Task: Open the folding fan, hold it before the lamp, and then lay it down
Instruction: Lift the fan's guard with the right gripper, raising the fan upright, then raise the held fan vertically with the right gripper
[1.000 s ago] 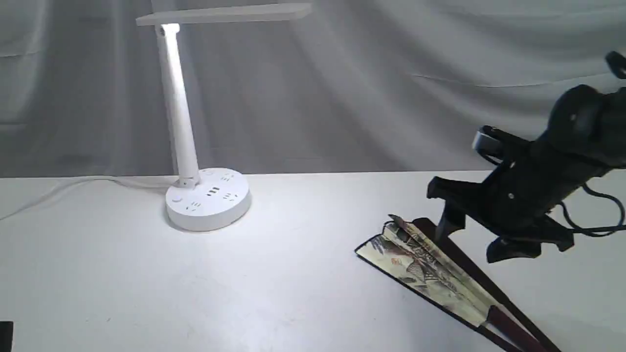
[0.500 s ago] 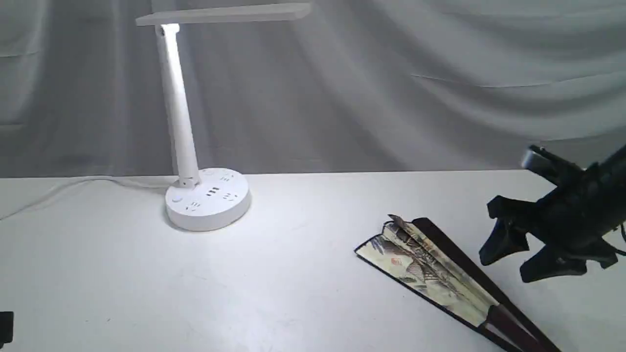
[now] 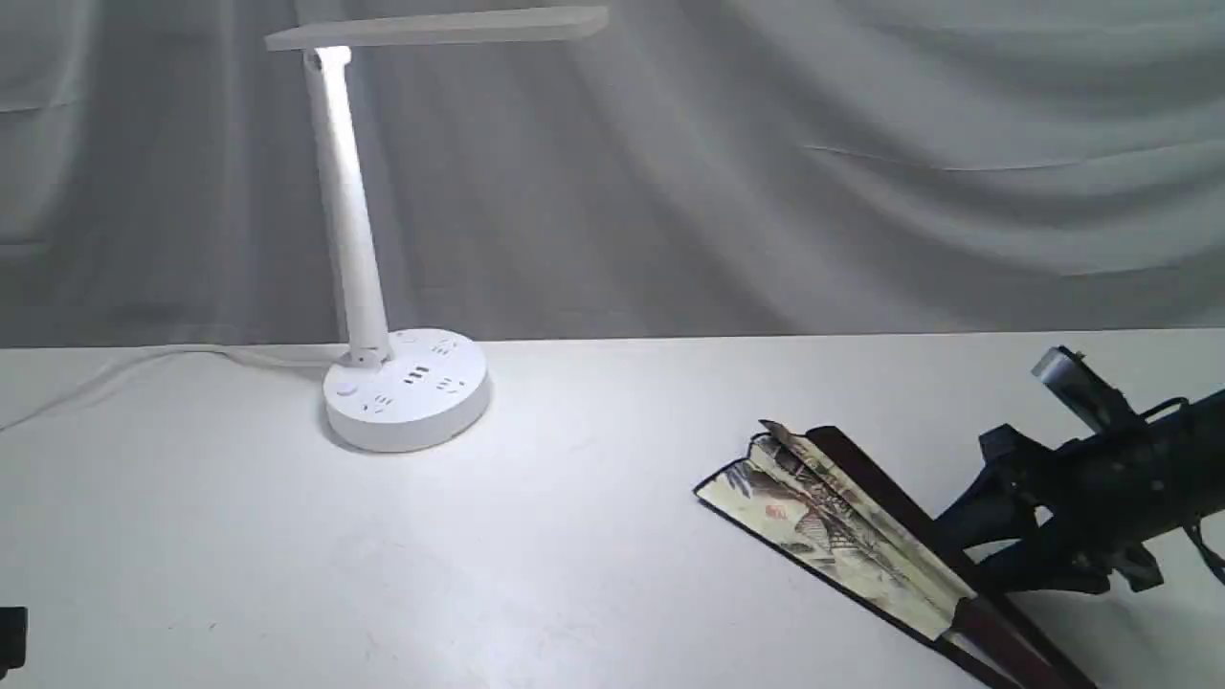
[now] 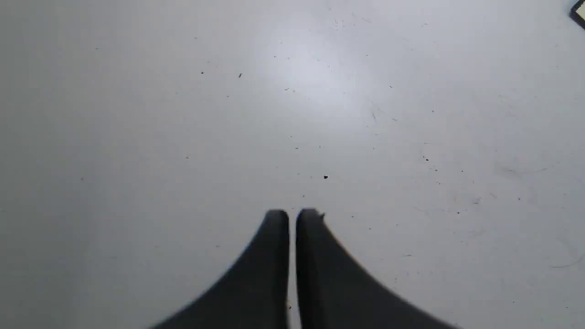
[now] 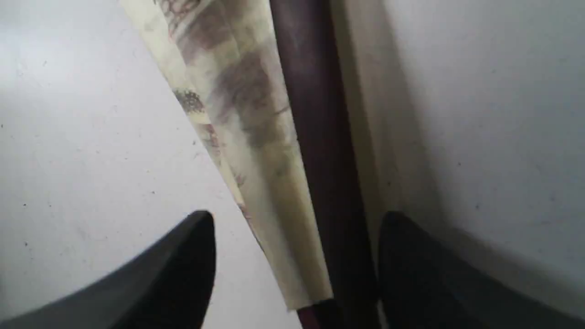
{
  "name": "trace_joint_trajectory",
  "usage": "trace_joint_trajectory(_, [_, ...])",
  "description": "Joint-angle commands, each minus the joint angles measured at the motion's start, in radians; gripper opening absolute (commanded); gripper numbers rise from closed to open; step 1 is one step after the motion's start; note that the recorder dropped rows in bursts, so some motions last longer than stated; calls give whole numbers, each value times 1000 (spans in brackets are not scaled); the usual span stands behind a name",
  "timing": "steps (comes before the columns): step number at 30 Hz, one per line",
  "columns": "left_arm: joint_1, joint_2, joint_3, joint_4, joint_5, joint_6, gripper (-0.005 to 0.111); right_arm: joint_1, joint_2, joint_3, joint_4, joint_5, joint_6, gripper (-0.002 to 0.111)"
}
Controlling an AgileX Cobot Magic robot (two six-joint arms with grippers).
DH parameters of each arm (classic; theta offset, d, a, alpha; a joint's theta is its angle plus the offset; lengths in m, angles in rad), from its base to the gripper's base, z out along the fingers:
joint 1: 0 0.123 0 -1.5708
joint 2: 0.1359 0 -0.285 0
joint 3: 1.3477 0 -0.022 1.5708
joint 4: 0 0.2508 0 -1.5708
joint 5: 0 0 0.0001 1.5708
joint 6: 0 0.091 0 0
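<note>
The folding fan (image 3: 842, 536) lies on the white table at the right, only narrowly spread, with cream painted paper and dark maroon guards. My right gripper (image 3: 968, 550) is open and low beside the fan's lower part, near where paper meets ribs. In the right wrist view the fan (image 5: 274, 137) runs between the spread fingers of the right gripper (image 5: 295, 224), and I see no contact. The lamp (image 3: 346, 220) stands lit at the back left on its round base (image 3: 407, 392). My left gripper (image 4: 292, 214) is shut and empty over bare table.
The lamp's white cord (image 3: 144, 359) trails left along the table's back edge. A grey curtain (image 3: 766, 172) hangs behind the table. A small dark part (image 3: 10, 636) shows at the lower left edge. Bare tabletop (image 3: 574, 498) lies between lamp and fan.
The right arm has swung right and down, from above the fan's far end to low beside its rib end. Fan, lamp and left gripper have not moved.
</note>
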Motion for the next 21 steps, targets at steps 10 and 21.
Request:
trace_joint_trajectory(10, [-6,2,-8,-7,-12,4,2,-5,76,4,129,31,-50,47])
trace_joint_trajectory(21, [-6,2,-8,-7,-12,6,2,-5,76,4,129,118,-55,12])
